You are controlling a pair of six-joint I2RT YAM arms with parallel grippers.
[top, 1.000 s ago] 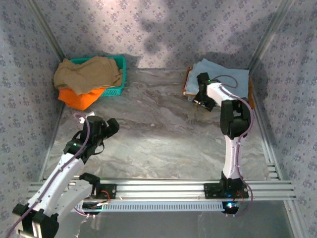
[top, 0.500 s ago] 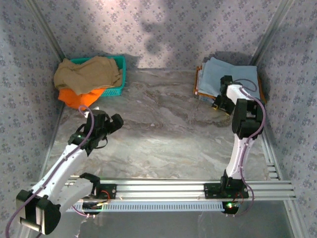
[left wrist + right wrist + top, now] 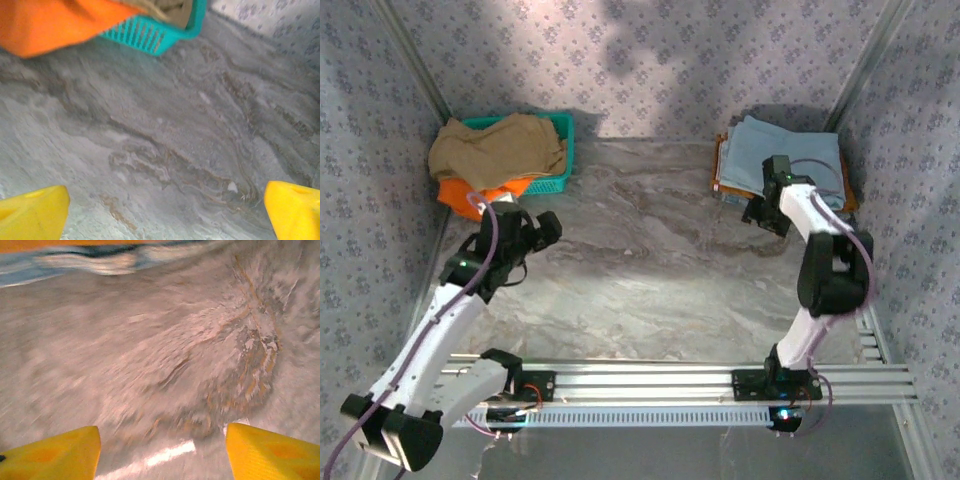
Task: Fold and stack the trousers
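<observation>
Trousers (image 3: pixel 790 160): pale blue, folded flat, well right of the teal basket (image 3: pixel 563 150) by the same far wall. My left claw (image 3: pixel 545 228): spread wide, empty, just on the near side of the basket. My right claw (image 3: pixel 760 213): fingers apart, empty, far right of the basket.

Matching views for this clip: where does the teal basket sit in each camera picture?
Top external: teal basket at the far left, heaped with a tan garment, an orange garment spilling out.
Left wrist: teal basket at the top edge, near centre.
Right wrist: faces the tabletop beside the pale blue trousers, blurred.
Shared landmark: the grey marbled tabletop.
</observation>
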